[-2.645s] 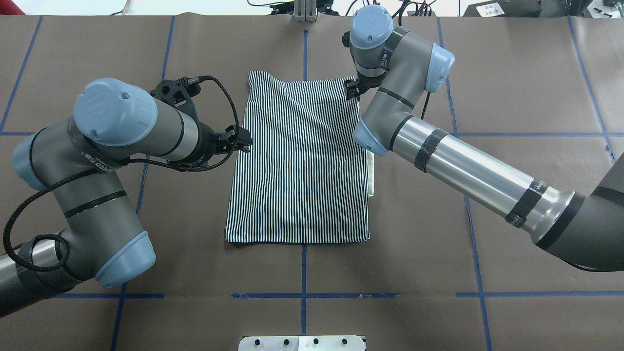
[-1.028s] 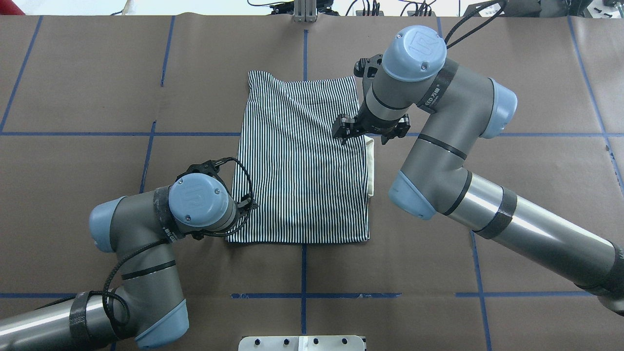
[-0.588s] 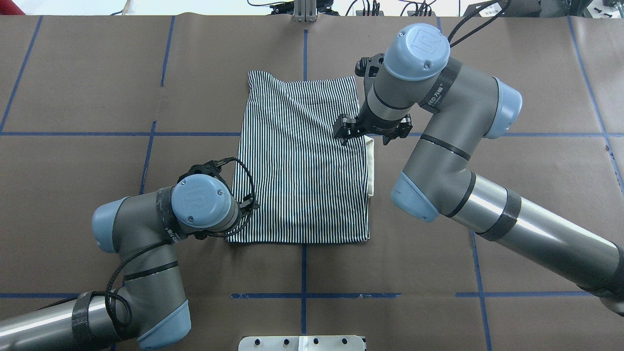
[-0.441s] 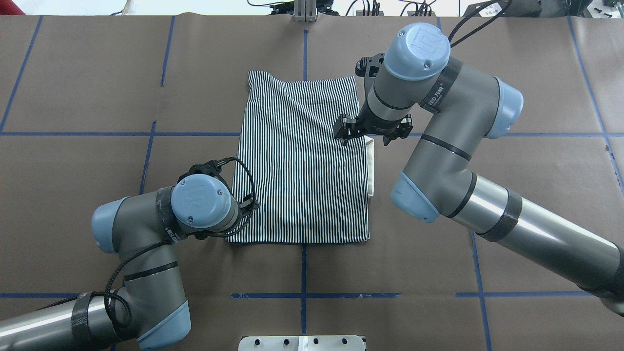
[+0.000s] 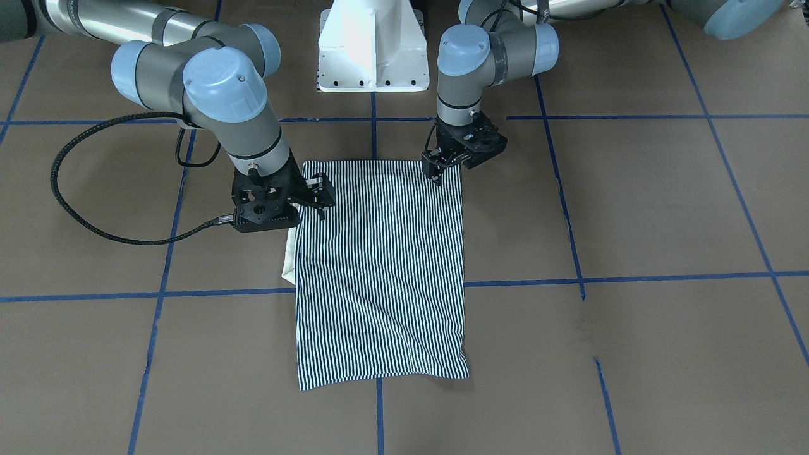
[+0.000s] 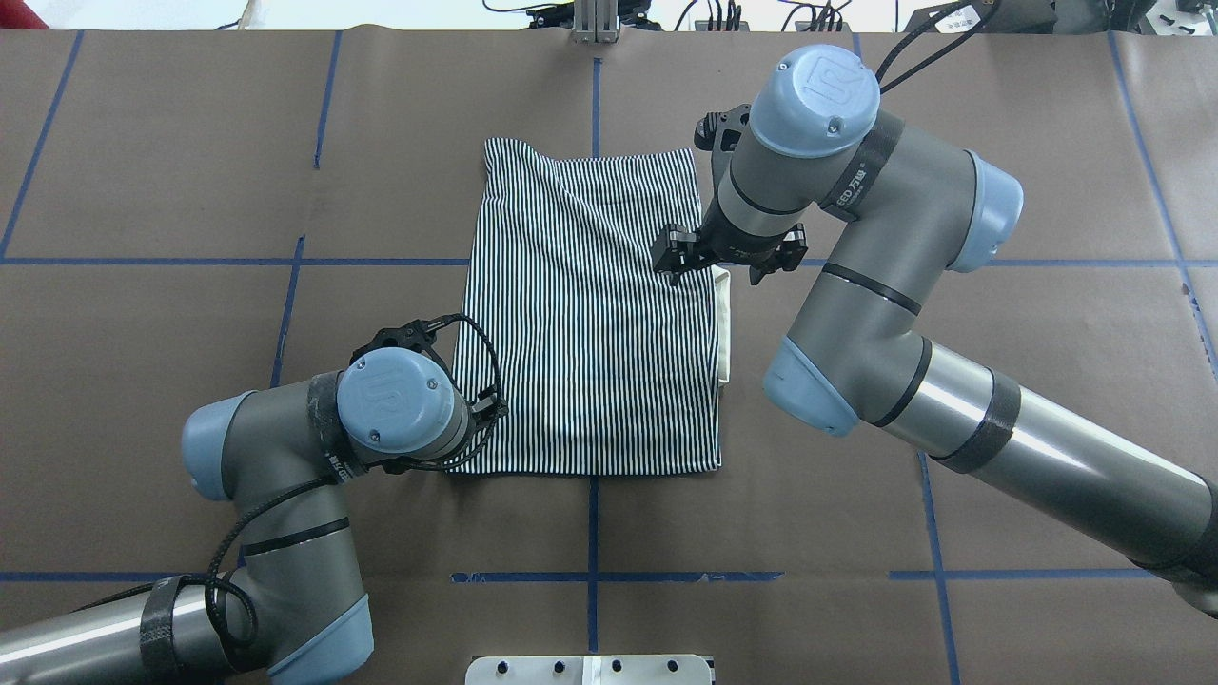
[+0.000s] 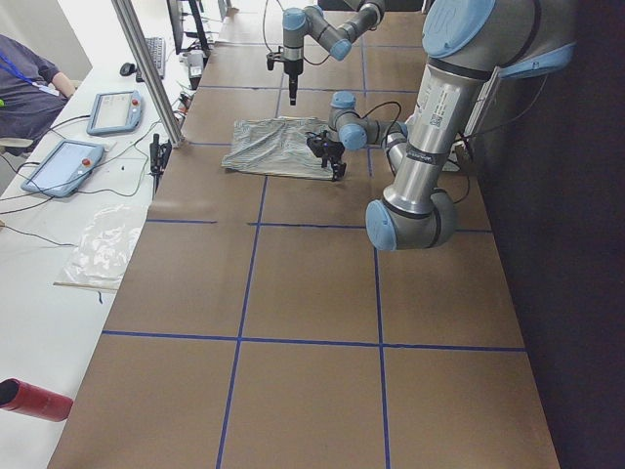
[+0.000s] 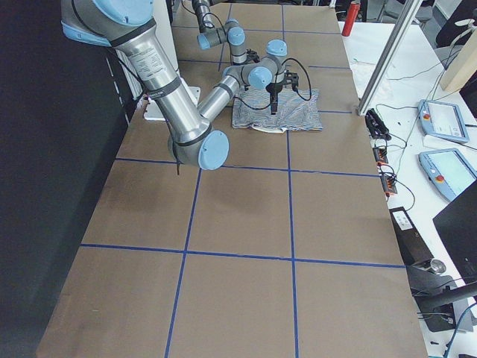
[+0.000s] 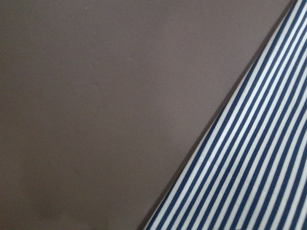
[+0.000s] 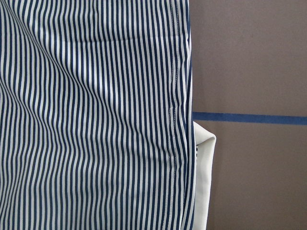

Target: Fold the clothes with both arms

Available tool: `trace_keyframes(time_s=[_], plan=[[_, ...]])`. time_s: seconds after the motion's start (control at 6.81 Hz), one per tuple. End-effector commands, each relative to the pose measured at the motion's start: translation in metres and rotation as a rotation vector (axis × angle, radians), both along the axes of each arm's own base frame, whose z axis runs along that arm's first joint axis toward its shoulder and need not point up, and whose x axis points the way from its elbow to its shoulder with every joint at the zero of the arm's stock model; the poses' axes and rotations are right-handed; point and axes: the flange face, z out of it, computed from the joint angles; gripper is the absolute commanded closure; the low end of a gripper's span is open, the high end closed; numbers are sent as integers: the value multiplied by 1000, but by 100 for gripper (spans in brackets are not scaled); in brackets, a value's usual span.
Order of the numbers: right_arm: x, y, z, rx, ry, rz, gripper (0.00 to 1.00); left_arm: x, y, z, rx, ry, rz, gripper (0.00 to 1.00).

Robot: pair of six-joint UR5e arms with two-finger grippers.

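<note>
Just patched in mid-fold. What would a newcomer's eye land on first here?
The navy-and-white striped shirt stands out first. It lies folded into a long rectangle in the middle of the brown table, with a cream collar peeking out along the robot's right side. The left gripper is at the shirt's near-left corner, and the right gripper is over its right edge, just beyond the collar.

Tabletop [image 6: 1047,143]: bare brown paper lies open on every side of the folded striped shirt [image 6: 590,333]. Obstacles: left arm [image 6: 285,457] bent low at the shirt's near-left corner; right arm [image 6: 856,238] reaching over its right edge; white pedestal [image 5: 373,44] at the robot-side rim. The shirt's centre and far-left corner are uncovered from above.
</note>
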Motion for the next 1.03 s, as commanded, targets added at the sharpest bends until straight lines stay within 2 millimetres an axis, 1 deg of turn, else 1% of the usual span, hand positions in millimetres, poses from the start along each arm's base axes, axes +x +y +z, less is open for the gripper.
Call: trace_keyframes(time_s=[0.0, 0.29, 0.44, 0.59, 0.88], plan=[[2, 0, 4, -2, 4, 0, 0, 1, 2, 0, 1, 1, 5, 51], [2, 0, 5, -3, 5, 0, 0, -1, 3, -4, 5, 8, 5, 69], [2, 0, 5, -3, 5, 0, 0, -3, 10, -10, 12, 23, 13, 76], [2, 0, 5, -3, 5, 0, 0, 1, 21, -10, 13, 25, 30, 84], [3, 1, 11, -8, 11, 0, 0, 4, 27, -12, 16, 26, 41, 100]])
